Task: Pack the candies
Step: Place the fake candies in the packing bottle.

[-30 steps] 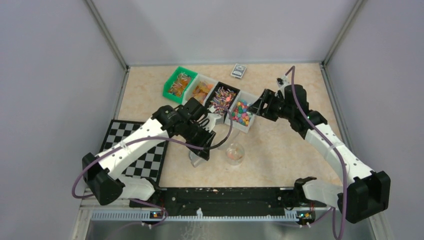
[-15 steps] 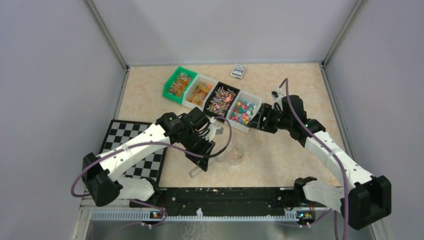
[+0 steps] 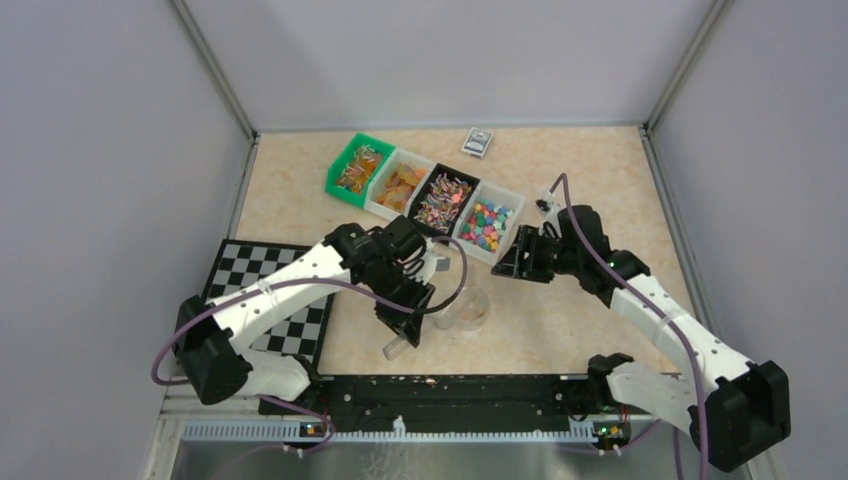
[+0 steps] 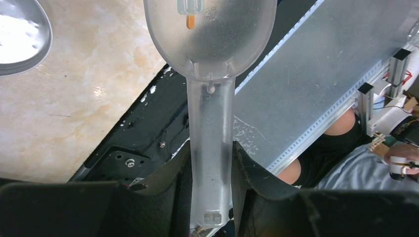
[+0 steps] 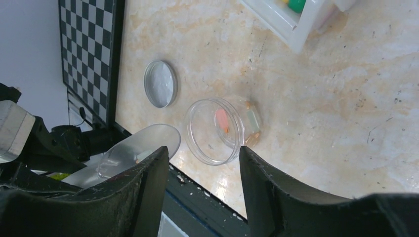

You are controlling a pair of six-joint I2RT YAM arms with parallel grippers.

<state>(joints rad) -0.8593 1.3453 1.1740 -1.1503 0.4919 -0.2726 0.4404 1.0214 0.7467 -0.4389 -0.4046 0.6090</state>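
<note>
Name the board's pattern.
The board has black and white checks, best seen in the top view.

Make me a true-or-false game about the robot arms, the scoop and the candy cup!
1. The left gripper holds a clear scoop by its handle. True.
2. The clear cup is empty. False: a few candies lie in it.
3. The silver lid sits on the cup. False: it lies on the table beside the cup, apart from it.
4. The green bin stands at one end of the row of bins. True.
5. The right gripper holds a candy. False: it is open with nothing between its fingers.
</note>
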